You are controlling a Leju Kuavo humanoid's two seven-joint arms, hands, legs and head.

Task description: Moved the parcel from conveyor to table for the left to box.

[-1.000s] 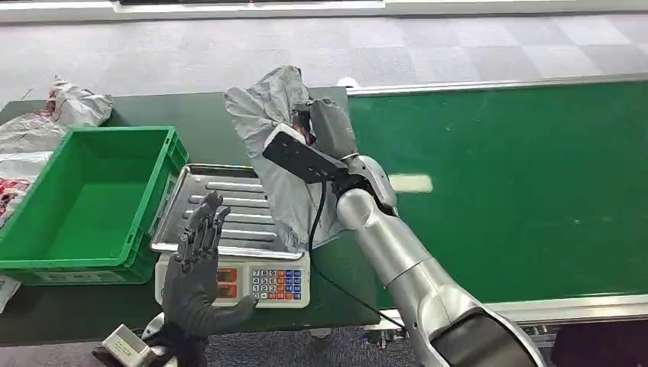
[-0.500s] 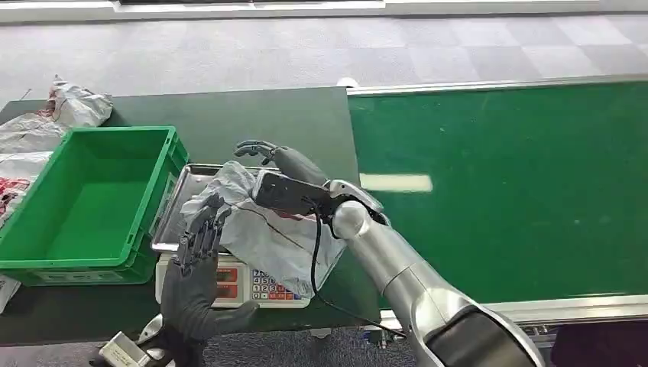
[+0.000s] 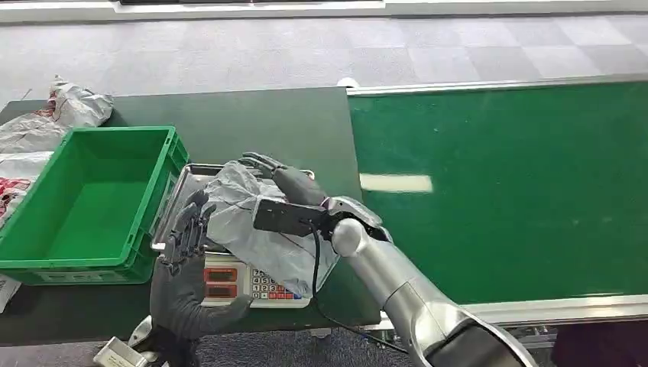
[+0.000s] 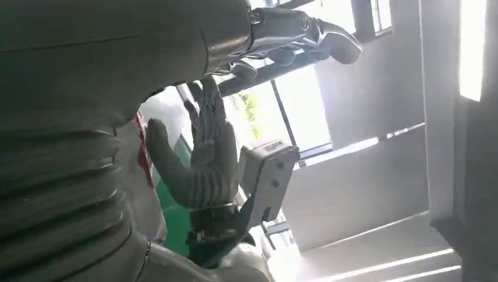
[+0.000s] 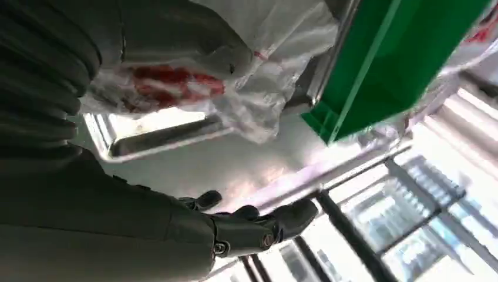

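A soft, crumpled grey plastic parcel (image 3: 256, 222) slumps on the scale tray (image 3: 200, 177), likely light and slippery; the right hand (image 3: 281, 177) moves spread just above it, the left hand (image 3: 186, 256) spread nearby.

Even overhead brightness; wrist views blurred, glaring

Floor (image 3: 321, 53): grey carpet tiles in two tones, laid beyond the far edge of the dark green table (image 3: 252, 122). White strip (image 3: 229, 9) runs along the far floor edge. Lighting bright and even overhead.
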